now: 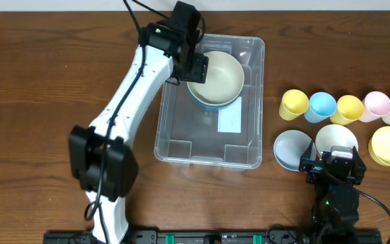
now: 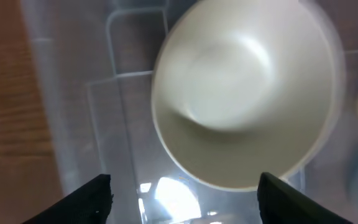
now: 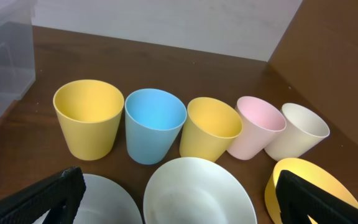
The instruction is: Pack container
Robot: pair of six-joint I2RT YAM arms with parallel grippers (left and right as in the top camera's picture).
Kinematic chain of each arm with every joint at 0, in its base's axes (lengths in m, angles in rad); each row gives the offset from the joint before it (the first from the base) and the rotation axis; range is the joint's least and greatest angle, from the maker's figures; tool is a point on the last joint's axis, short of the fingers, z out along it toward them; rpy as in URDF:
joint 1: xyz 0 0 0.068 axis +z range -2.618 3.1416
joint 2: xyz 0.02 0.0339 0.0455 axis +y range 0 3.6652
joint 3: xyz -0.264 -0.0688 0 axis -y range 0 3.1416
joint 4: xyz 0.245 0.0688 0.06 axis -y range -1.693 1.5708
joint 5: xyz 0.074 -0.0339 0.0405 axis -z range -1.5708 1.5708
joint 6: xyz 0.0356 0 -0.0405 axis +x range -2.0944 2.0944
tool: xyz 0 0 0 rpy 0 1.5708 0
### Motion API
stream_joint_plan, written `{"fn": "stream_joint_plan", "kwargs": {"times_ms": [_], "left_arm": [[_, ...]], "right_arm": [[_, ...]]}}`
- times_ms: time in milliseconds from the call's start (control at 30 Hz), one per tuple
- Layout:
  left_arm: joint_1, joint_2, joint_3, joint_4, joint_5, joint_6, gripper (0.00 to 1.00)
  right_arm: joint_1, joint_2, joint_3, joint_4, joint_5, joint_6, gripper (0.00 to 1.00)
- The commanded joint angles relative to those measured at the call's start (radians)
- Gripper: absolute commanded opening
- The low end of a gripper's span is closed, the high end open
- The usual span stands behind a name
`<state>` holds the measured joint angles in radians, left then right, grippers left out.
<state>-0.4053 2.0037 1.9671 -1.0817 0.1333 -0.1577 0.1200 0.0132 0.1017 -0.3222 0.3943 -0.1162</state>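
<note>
**A:** Where is the container?

**B:** Mid-counter, left of the cups and the spare bowls. A cream bowl sits in its upper end in the overhead view, under our left arm.

**A:** Are the left jaws on it?

**B:** No. In the left wrist view the fingers show at the bottom corners, wide apart, and the bowl touches neither. It rests in a blue bowl, not flat on the floor.

**A:** And the right jaws?

**B:** Also spread wide and holding nothing. They hang over the white bowl at the lower right of the overhead view.

**A:** So how do we finish this step well?

**B:** We judge the bowl is placed. We lift the left arm straight up, so neither finger clips the rim or the near wall. We nest the next bowl in this one, which keeps the lower end free for cups.
</note>
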Motion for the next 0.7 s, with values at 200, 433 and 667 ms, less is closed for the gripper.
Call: {"fn": "stream_joint_plan", "kwargs": {"times_ms": [200, 433, 667], "left_arm": [[0.163, -0.327, 0.063, -0.127, -0.001, 0.003, 0.75], [0.329, -0.432, 0.062, -0.257, -0.016, 0.004, 0.79], [0.422, -0.442, 0.058, -0.325, -0.022, 0.004, 0.98]], "right_arm": [[-0.006, -0.002, -0.001, -0.006, 0.009, 0.014, 0.99], [-0.006, -0.002, -0.001, -0.006, 0.009, 0.014, 0.99], [-0.006, -0.002, -0.001, -0.006, 0.009, 0.014, 0.99]]}}
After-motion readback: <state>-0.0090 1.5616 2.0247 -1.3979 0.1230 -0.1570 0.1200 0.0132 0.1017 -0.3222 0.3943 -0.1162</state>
